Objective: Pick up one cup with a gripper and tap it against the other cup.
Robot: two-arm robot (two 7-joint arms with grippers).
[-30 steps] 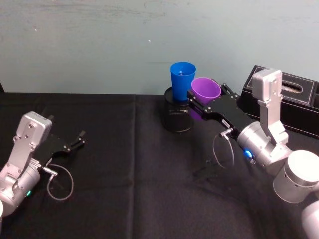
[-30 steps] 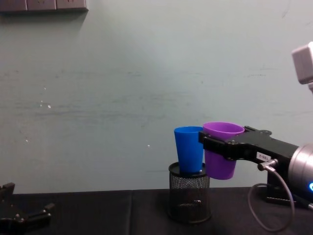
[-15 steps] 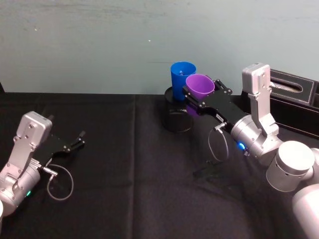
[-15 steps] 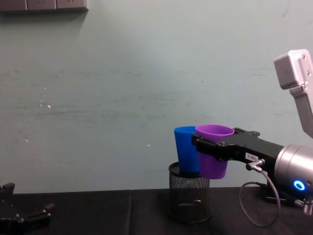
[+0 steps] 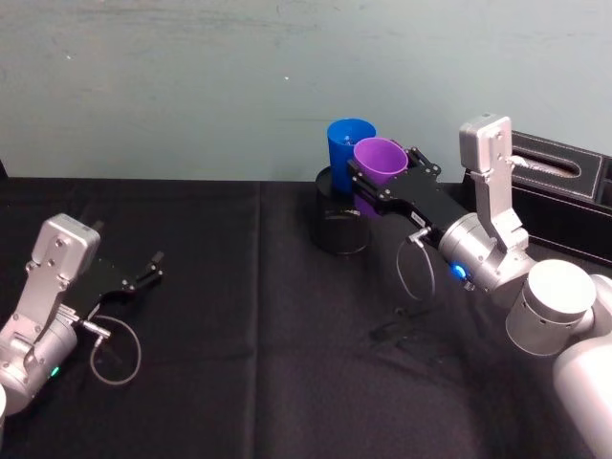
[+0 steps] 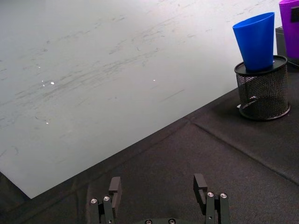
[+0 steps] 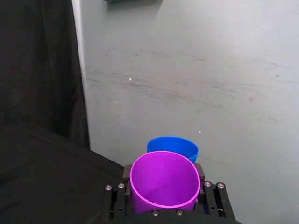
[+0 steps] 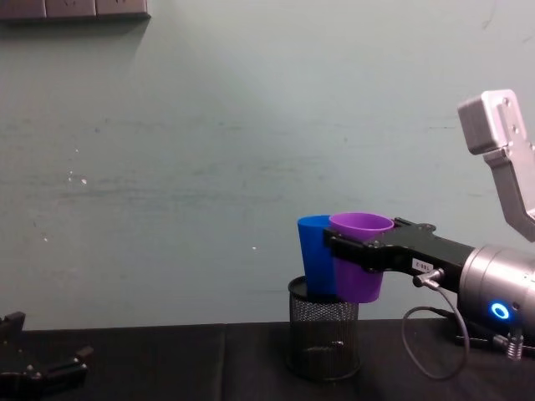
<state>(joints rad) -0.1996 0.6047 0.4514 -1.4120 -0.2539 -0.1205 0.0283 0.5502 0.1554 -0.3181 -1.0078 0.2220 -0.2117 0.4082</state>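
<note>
Right gripper [image 5: 382,182]: mine, the labelled one. Jaws are held wide around the purple tumbler [image 5: 381,158], one on each side of its wall just below the rim.
Purple tumbler: held in the air, clear of the table, mouth up with a slight lean. In the head view it sits at about 4 o'clock of the blue tumbler [image 5: 344,143]. In the chest view it is level with that cup's whole height.
Blue tumbler: upright, standing on top of the black wire-mesh pen holder [image 5: 339,225]. The holder stands on the black tablecloth [image 5: 239,363] close to the wall, at about 1 o'clock from my body.
Contact: in the chest view the purple wall overlaps the blue wall. In my right wrist view the blue rim lies directly behind the purple rim. I judge them touching or just beside each other, but I cannot tell which.
Left gripper [image 5: 151,268]: parked low at about 9 o'clock, fingers spread wide, holding nothing.
Done: the pick-up and the carry across to the other cup.
Outstanding: the tap, which is either happening now or needs a last nudge toward 10 o'clock.
Risk: the blue tumbler is only perched on the holder, so I judge a hard knock could tip it.
</note>
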